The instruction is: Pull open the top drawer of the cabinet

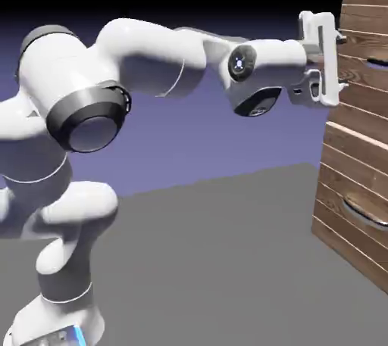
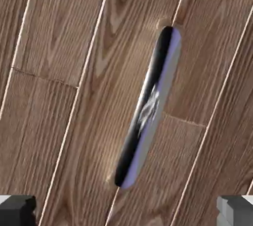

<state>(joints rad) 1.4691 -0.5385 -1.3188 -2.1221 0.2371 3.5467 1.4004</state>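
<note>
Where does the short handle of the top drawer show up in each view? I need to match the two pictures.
Exterior view: the short handle is at the right edge, in the upper part, cut off by the frame.
Hand view: it runs aslant through the middle, its upper end leaning right.
Shared landmark: the pale lines between the planks of the drawer front.

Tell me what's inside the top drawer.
I can't tell: the top drawer looks shut, so its plank front hides any contents. Only the outside shows, with its short shiny handle.
</note>
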